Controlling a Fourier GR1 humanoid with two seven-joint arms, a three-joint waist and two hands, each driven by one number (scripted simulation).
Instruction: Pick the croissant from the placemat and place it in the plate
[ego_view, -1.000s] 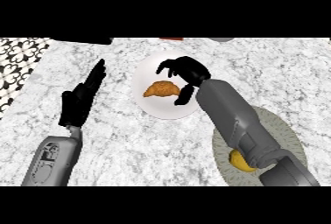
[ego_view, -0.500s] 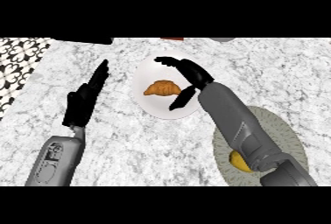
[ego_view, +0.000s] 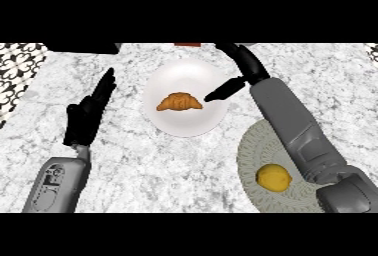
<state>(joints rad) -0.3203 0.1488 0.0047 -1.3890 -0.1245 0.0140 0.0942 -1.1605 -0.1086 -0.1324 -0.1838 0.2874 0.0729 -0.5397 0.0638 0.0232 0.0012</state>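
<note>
Head view shows a white plate (ego_view: 184, 125) on the grey counter (ego_view: 148, 165). The croissant (ego_view: 179, 102) lies in the middle of the plate, and nothing touches it. Down at the right is a round grey-green placemat (ego_view: 255, 150). A small yellow fruit (ego_view: 273, 177) sits on it, and the right forearm covers part of the mat.

The plate has bare counter at the left and below it, with more room at the left. The top edge of the plate is close to the far edge of the counter. A white tile with black patterns (ego_view: 18, 70) runs along the left side.

The right hand (ego_view: 244, 62) has let go. Its fingers are straight and the thumb reaches over the plate's right rim. Half a second ago this hand was curved over the croissant; now it has pulled up and to the right. The left hand (ego_view: 88, 112) rests open at the left, fingers up, same as before.
</note>
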